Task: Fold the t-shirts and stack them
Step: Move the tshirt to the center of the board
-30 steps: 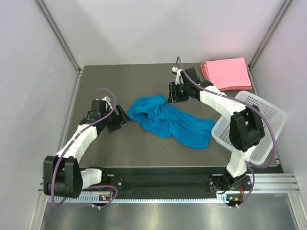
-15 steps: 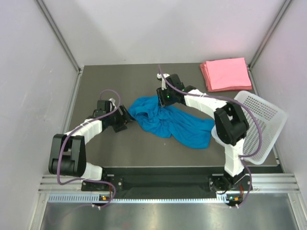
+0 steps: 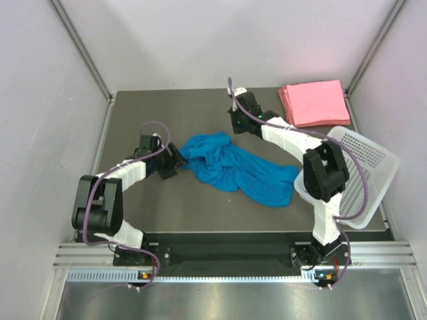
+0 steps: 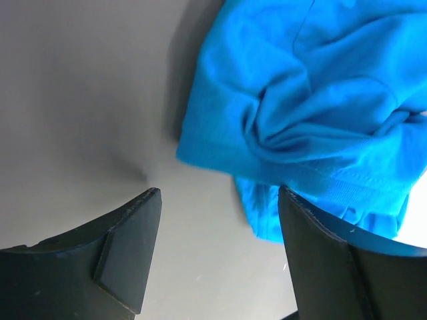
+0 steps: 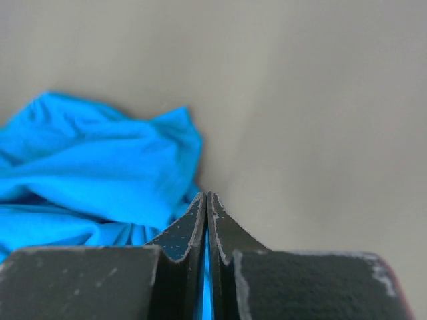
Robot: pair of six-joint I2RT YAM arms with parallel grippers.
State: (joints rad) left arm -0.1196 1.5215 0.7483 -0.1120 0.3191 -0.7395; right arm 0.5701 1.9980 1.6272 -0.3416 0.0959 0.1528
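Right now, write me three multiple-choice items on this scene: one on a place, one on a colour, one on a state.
1. Where on the table is the pink stack?
A. far right corner
B. near left corner
C. middle

2. The crumpled shirt is:
A. pink
B. blue
C. white

3. The left fingers are:
A. shut on the shirt
B. shut on nothing
C. open

Answers:
1 A: the top view shows the stack at the table's far right corner.
2 B: the loose cloth in the middle is bright blue in every view.
3 C: the left wrist view shows a wide gap between the fingers, with bare table in it.
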